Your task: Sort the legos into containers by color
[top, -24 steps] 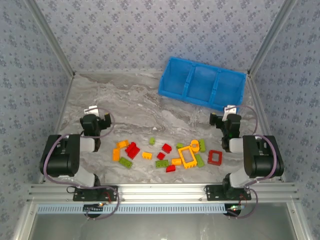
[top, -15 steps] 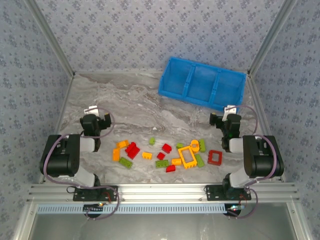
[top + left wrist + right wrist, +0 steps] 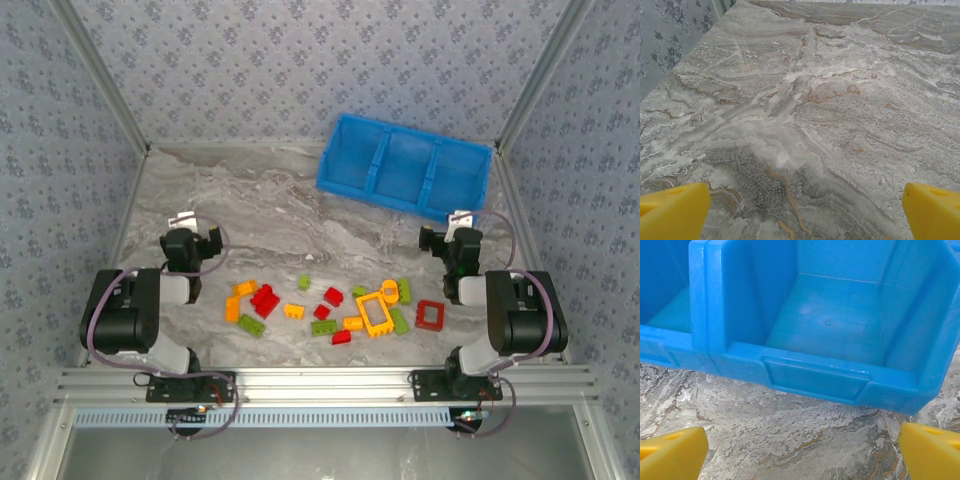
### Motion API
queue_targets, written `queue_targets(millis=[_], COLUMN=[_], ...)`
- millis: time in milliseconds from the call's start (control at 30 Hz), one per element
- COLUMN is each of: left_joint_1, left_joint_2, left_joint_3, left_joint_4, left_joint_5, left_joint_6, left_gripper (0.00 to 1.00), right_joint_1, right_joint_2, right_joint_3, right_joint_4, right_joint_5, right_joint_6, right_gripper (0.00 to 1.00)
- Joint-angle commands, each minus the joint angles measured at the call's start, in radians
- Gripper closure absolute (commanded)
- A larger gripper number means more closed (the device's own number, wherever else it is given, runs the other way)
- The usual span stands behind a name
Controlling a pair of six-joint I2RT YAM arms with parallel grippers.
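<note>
Roughly eighteen loose legos [image 3: 323, 327], three blue containers [image 3: 379, 168], left fingers [image 3: 670, 210] and right fingers [image 3: 670, 452] apart.

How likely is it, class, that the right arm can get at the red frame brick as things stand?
Probably yes. The red frame brick lies flat on the table beside the right arm, nothing stacked on it, and the jaws stand open, though it must probably fold back.

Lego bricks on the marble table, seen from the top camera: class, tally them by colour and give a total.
Red plastic lego bricks: 6, counting the touching red clump as 2
Yellow-orange plastic lego bricks: 6
Lime green plastic lego bricks: 6
Total: 18, approximate because the bricks look small and some touch.
</note>
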Motion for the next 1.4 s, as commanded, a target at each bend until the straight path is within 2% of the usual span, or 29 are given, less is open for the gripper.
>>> queue_targets(millis=[0, 33, 133, 200, 300, 400, 433, 467, 500, 533, 567, 633, 733, 833, 967, 1033, 1133, 1267, 1367], left_joint_1=[0.005, -0.011, -0.101, -0.173, -0.304, -0.476, -0.515, -0.519, -0.512, -0.508, -0.498, -0.461, -0.471, -0.508, -0.567, -0.625, -0.745, -0.890, -0.962], left_joint_2=[-0.015, -0.066, -0.308, -0.470, -0.672, -0.750, -0.755, -0.751, -0.743, -0.742, -0.755, -0.753, -0.705, -0.715, -0.712, -0.687, -0.645, -0.562, -0.495], left_joint_3=[0.006, 0.009, 0.096, 0.118, 0.186, 0.359, 0.438, 0.548, 0.639, 0.673, 0.658, 0.668, 0.731, 0.737, 0.745, 0.740, 0.713, 0.694, 0.701], left_joint_4=[0.047, -0.003, -0.343, -0.437, -0.555, -0.784, -0.902, -1.132, -1.331, -1.396, -1.385, -1.420, -1.573, -1.631, -1.624, -1.603, -1.534, -1.417, -1.367], left_joint_5=[0.017, 0.037, -0.050, -0.116, -0.192, -0.304, -0.353, -0.332, -0.260, -0.178, -0.051, 0.156, 0.251, 0.271, 0.314, 0.302, 0.224, 0.145, 0.109], left_joint_6=[0.008, 0.036, 0.062, 0.072, 0.084, 0.102, -0.007, -0.191, -0.314, -0.354, -0.351, -0.379, -0.405, -0.436, -0.502, -0.528, -0.555, -0.572, -0.572], left_gripper=[0.02, 0.02, 0.02, 0.02, 0.02, 0.02, 0.02, 0.02, 0.02, 0.02, 0.02, 0.02, 0.02, 0.02, 0.02, 0.02, 0.02, 0.04, 0.05], right_joint_1=[0.002, 0.017, 0.047, 0.073, 0.090, 0.106, 0.103, 0.098, 0.094, 0.092, 0.085, 0.079, 0.105, 0.126, 0.149, 0.155, 0.146, 0.088, 0.038], right_joint_2=[-0.031, -0.095, -0.340, -0.501, -0.687, -0.784, -0.795, -0.795, -0.796, -0.804, -0.813, -0.811, -0.759, -0.704, -0.601, -0.544, -0.435, -0.259, -0.148], right_joint_3=[0.014, 0.020, 0.079, 0.149, 0.306, 0.521, 0.610, 0.681, 0.727, 0.752, 0.746, 0.773, 0.858, 0.897, 0.911, 0.906, 0.913, 0.964, 0.991], right_joint_4=[-0.033, -0.092, -0.341, -0.517, -0.789, -1.083, -1.198, -1.330, -1.410, -1.506, -1.515, -1.552, -1.753, -1.877, -1.909, -1.873, -1.795, -1.700, -1.633], right_joint_5=[0.033, 0.102, 0.248, 0.325, 0.364, 0.346, 0.319, 0.271, 0.248, 0.210, 0.115, 0.000, 0.019, 0.020, -0.001, -0.011, -0.020, -0.074, -0.109], right_joint_6=[-0.007, -0.002, 0.007, 0.017, 0.036, 0.125, 0.222, 0.313, 0.388, 0.511, 0.504, 0.472, 0.509, 0.507, 0.502, 0.494, 0.484, 0.463, 0.453], right_gripper=[0.00, 0.00, 0.00, 0.00, 0.00, 0.00, 0.00, 0.00, 0.00, 0.00, 0.00, 0.00, 0.02, 0.09, 0.15, 0.15, 0.15, 0.18, 0.20])
